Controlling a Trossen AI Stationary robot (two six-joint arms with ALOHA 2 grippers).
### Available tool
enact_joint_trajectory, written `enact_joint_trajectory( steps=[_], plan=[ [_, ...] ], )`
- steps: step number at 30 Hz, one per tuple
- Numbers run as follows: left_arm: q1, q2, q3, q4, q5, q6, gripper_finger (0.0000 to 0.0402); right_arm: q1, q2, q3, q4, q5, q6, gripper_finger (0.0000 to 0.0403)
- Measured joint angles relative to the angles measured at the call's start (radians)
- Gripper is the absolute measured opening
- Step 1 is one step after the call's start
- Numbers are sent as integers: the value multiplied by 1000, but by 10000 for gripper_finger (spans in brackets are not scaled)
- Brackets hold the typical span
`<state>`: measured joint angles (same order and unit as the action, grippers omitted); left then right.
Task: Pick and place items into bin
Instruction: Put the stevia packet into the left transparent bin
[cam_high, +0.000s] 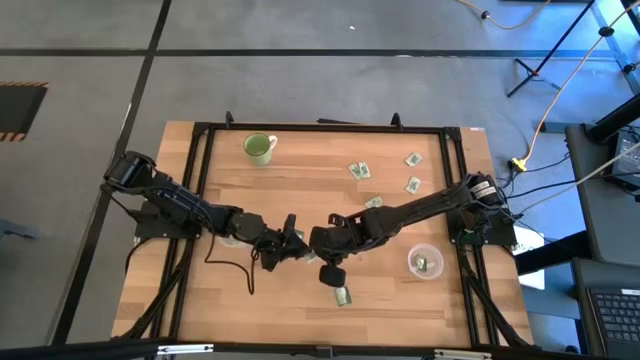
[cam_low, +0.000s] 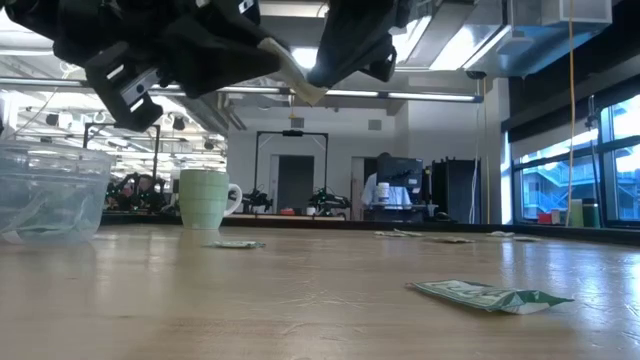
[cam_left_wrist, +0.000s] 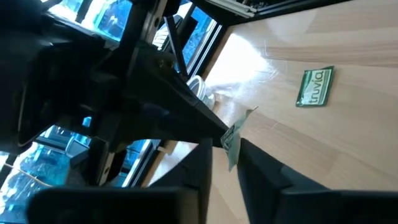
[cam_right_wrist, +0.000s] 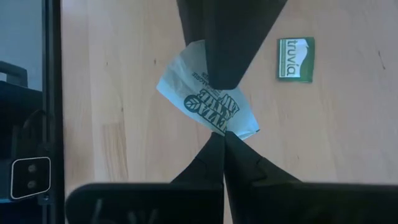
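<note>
A light wooden bench (cam_high: 250, 320) seen from above, with two dark robot arms reaching in from its left and right ends and meeting near the middle. The landmark is a small clear bin (cam_high: 424, 246) on the right half of the bench.

Nearest the front edge, left of the bin and a little forward of it, a lone packet (cam_high: 343, 296) lies flat on the wood, green and white.

Just behind that, still left of the bin, the two pincers come together. The right pincer (cam_right_wrist: 222, 140) is closed tight on one corner of a crumpled white packet with green print, the held packet (cam_right_wrist: 214, 109), which is lifted clear of the bench. The left pincer (cam_left_wrist: 225, 155) meets the same packet from the opposite side. It has not clamped on yet.

Inside the bin lies one binned packet (cam_high: 422, 264).

Behind the bin, farther across the bench, five more packets lie loose. One (cam_high: 373, 202) lies behind and left of the bin, near the right arm. One (cam_high: 413, 185) lies straight behind it. Two lie side by side farther back and to the left. The last (cam_high: 412, 158) lies farthest back.

Well to the left of the bin and near the far edge stands a light-green mug (cam_high: 259, 148), upright.
</note>
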<state>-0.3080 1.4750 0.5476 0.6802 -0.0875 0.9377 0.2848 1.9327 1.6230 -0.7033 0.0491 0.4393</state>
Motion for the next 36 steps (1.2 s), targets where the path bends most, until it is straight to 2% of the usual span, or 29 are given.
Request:
enact_joint_trajectory(
  steps=[5, 11, 14, 19, 23, 25, 29, 32, 36],
  plan=[
    [0, 0, 0, -3, 1, 0, 8, 0, -1, 0, 0, 0, -3, 0],
    [0, 0, 0, -10, 2, -4, 2, 3, -1, 0, -1, 0, -3, 5],
    [0, -3, 1, -15, 1, -56, 2, 11, -1, 0, -2, 2, -15, 16],
    [0, -38, 1, -84, -8, -133, 2, 19, -1, 0, -9, 0, -28, 42],
    [0, -88, 1, -133, -46, -199, 2, 19, -1, 0, -51, 0, -24, 81],
    [0, -119, 1, -177, -70, -247, 2, 19, -1, 0, -92, 11, -21, 105],
    [0, -200, 1, -303, -114, -384, 2, 30, -10, 0, -258, 138, 44, 140],
    [0, -275, 1, -435, -159, -515, 2, 51, -31, -1, -354, 210, 107, 151],
    [3, -382, 15, -689, -207, -675, 2, 81, -71, -24, -366, 281, 107, 154]
  ],
)
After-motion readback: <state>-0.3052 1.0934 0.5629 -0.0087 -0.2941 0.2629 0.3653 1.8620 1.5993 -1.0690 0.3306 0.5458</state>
